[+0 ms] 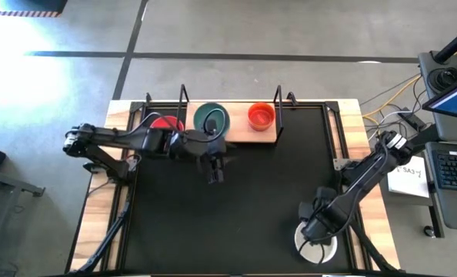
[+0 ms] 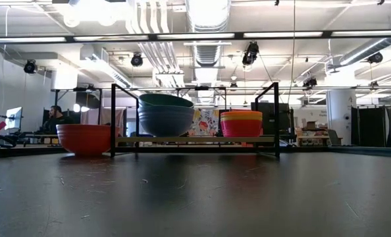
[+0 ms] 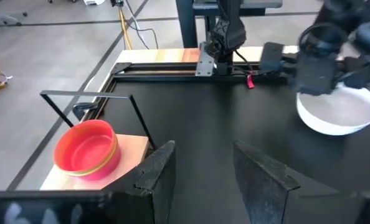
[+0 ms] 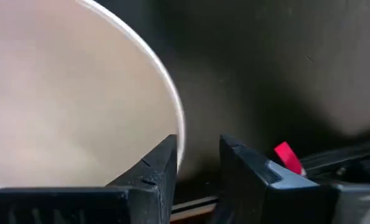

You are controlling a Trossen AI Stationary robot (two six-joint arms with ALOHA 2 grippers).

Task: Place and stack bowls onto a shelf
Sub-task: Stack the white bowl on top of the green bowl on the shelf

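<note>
The shelf [image 1: 240,132] ran along the upper centre of the high view, holding a teal bowl [image 1: 211,117] and an orange-red bowl [image 1: 261,115], with a red bowl [image 1: 165,123] at its left end. The left gripper [image 1: 215,174] hovered just below it, fingers spread and empty. At lower right, the right gripper [image 1: 315,240] sat over the white bowl [image 1: 316,248], fingers apart astride its rim
</note>
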